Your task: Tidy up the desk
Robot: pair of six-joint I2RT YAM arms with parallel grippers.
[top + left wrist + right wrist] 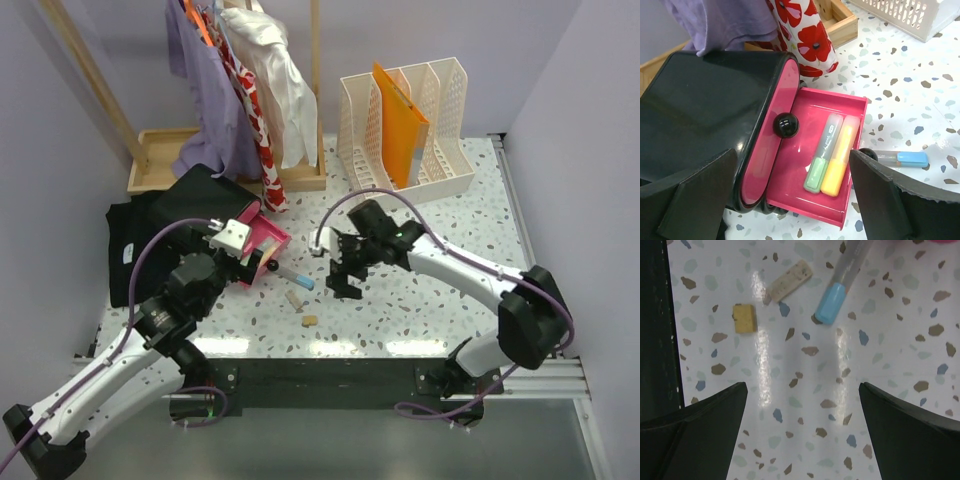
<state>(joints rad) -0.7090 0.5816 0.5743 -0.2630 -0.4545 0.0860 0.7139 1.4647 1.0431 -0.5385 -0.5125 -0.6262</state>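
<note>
The desk [450,225] is a white speckled tabletop. A black box [705,115] has its pink drawer [812,120] pulled out, with a green highlighter [822,155] and a yellow highlighter [840,160] inside. A blue-capped marker [900,158] lies on the desk just right of the drawer; it also shows in the right wrist view [837,295]. My left gripper [792,200] is open and empty, hovering over the drawer [262,245]. My right gripper [802,390] is open and empty above bare desk, near a cork piece [790,281] and a yellow block [744,318].
A white file rack [440,150] with an orange folder [400,125] stands at the back right. A wooden tray [155,160] with hanging clothes [250,80] is at the back left. A black cloth [130,250] lies at the left. The black front edge [330,375] is near.
</note>
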